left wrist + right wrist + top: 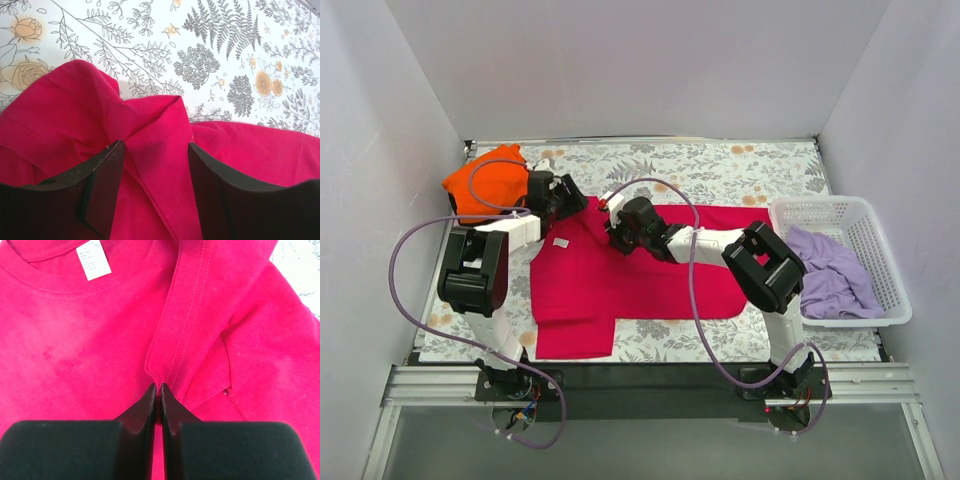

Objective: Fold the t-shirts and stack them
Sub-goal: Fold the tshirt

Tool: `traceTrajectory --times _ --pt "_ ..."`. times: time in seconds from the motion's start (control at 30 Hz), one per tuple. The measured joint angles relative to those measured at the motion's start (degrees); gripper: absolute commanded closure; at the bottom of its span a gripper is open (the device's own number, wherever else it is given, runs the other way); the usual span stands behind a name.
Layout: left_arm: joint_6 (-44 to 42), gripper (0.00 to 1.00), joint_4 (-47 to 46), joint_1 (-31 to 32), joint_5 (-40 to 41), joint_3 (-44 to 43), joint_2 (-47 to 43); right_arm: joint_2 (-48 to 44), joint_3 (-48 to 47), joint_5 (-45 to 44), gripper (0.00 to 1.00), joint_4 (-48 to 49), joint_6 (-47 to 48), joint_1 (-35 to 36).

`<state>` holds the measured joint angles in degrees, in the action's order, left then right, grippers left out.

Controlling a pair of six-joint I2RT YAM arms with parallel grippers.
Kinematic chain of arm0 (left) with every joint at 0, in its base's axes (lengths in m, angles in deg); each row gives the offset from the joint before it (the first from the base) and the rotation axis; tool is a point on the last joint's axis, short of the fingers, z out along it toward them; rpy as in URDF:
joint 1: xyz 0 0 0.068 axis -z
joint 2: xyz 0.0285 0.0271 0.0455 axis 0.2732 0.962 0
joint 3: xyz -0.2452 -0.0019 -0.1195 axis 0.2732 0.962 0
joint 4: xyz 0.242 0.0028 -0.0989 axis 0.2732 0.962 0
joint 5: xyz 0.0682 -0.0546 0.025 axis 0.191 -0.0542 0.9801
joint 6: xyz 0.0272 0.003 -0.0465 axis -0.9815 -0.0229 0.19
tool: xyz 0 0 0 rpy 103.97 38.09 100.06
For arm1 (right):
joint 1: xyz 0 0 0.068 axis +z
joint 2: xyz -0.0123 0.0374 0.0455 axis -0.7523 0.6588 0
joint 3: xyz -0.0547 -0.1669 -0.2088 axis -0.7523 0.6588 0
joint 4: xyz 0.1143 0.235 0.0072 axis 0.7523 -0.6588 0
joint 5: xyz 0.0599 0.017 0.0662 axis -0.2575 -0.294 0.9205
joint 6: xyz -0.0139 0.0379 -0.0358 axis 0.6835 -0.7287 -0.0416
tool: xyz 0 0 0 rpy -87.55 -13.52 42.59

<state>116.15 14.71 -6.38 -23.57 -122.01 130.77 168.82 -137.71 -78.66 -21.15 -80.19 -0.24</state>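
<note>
A crimson t-shirt (640,280) lies spread on the floral table, collar and white label (560,242) toward the left. My left gripper (576,204) sits at its far left shoulder. In the left wrist view the left gripper (156,145) is open, its jaws astride a raised fold of the crimson cloth (65,110) without pinching it. My right gripper (612,228) is over the shirt's upper middle. In the right wrist view the right gripper (157,386) is shut on a stitched hem fold of the crimson shirt (75,340). An orange t-shirt (480,185) lies bunched at the far left.
A white lattice basket (820,212) stands at the right edge with a lavender t-shirt (830,270) heaped inside. White walls close in the table on three sides. Purple cables loop from both arms over the near part of the table.
</note>
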Motion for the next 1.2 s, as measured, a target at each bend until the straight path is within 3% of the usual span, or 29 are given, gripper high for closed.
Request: traceTrajectory --times 0.47,0.5,0.6,0.63,0.67,0.97,1.2 --pt "-0.1 0.57 -0.9 0.7 -0.2 -0.3 1.9 -1.0 0.8 -0.5 0.99 0.4 0.0 0.0" --pt "0.0 0.6 -0.9 0.8 -0.2 -0.3 1.9 -1.0 0.8 -0.5 0.99 0.4 0.0 0.0" --pt "0.1 0.83 -0.9 1.1 -0.2 -0.5 1.9 -1.0 0.8 -0.6 0.99 0.6 0.0 0.0" --pt "0.0 0.97 -0.9 1.2 -0.3 -0.6 2.1 -1.0 0.8 -0.6 0.99 0.5 0.0 0.0" --pt "-0.1 1.0 -1.0 1.2 -0.3 -0.9 2.3 -1.0 0.8 -0.6 0.99 0.6 0.0 0.0" --pt "-0.4 1.0 -0.7 1.4 0.0 -0.2 1.5 -1.1 1.1 -2.0 0.99 0.8 -0.4 0.0" --pt "1.1 1.0 -3.6 1.7 2.9 11.2 -13.9 -4.9 4.0 -5.4 0.99 0.8 -1.1 0.0"
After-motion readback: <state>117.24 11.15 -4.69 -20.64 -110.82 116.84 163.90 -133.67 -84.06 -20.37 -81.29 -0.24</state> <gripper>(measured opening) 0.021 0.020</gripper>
